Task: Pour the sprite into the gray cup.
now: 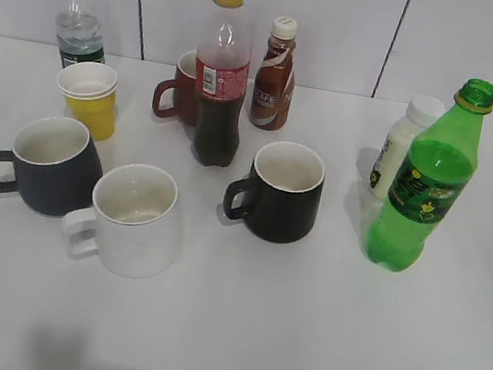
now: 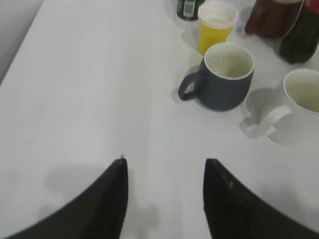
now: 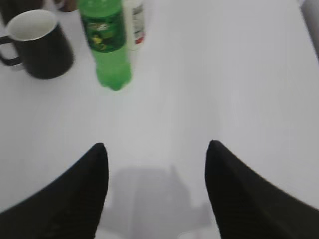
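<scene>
The sprite [image 1: 425, 181] is a tall green bottle with a green cap, standing upright at the right of the white table. It also shows in the right wrist view [image 3: 105, 42]. The gray cup [image 1: 51, 163] is a matte dark gray mug with a cream inside, at the left, handle to the left. It shows in the left wrist view [image 2: 227, 77]. My left gripper [image 2: 164, 162] is open and empty, over bare table, short of the gray cup. My right gripper [image 3: 157, 147] is open and empty, short of the sprite. Neither gripper shows in the exterior view.
A white mug [image 1: 133, 219] stands beside the gray cup. A glossy black mug [image 1: 283, 191] stands mid-table. Behind are a cola bottle [image 1: 221, 78], a brown mug [image 1: 182, 90], a coffee bottle [image 1: 275, 75], a yellow cup [image 1: 89, 99], a water bottle [image 1: 77, 22] and a white bottle [image 1: 405, 144].
</scene>
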Action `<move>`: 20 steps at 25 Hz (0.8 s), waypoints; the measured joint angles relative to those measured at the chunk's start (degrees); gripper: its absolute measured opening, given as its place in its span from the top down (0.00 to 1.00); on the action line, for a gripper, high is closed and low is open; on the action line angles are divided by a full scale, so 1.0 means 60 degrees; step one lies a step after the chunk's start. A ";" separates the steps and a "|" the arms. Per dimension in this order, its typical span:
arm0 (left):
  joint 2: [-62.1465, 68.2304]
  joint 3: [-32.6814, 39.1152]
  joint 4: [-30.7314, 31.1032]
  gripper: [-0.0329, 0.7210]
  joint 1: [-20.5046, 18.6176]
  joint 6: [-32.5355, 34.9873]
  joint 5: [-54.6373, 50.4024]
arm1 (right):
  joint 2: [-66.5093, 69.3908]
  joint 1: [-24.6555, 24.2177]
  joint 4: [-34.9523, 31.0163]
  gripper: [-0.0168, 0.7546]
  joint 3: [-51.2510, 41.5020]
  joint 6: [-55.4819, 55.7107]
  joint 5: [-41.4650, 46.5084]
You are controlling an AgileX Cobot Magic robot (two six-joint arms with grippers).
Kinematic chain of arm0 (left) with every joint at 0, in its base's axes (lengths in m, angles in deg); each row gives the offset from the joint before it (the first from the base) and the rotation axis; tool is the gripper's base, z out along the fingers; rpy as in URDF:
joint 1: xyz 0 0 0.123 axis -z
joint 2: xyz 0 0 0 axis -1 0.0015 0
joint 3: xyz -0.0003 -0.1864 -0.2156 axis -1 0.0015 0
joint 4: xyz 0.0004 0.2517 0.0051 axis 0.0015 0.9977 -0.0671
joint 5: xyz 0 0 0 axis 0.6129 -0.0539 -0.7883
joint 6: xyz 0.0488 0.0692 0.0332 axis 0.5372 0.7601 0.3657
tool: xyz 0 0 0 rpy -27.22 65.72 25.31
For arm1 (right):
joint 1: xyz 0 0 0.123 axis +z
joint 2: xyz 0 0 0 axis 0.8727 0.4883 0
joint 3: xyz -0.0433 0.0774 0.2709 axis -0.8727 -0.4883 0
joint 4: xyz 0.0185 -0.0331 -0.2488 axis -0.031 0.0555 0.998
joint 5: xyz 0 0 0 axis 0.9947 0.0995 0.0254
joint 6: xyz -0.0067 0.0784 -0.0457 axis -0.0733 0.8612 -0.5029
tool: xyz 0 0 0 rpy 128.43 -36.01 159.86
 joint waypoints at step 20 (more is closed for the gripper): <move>-0.1477 0.0004 0.0028 0.65 0.0000 0.0000 -0.0005 | -0.0530 -0.1227 0.0071 0.40 0.0000 0.0010 -0.0030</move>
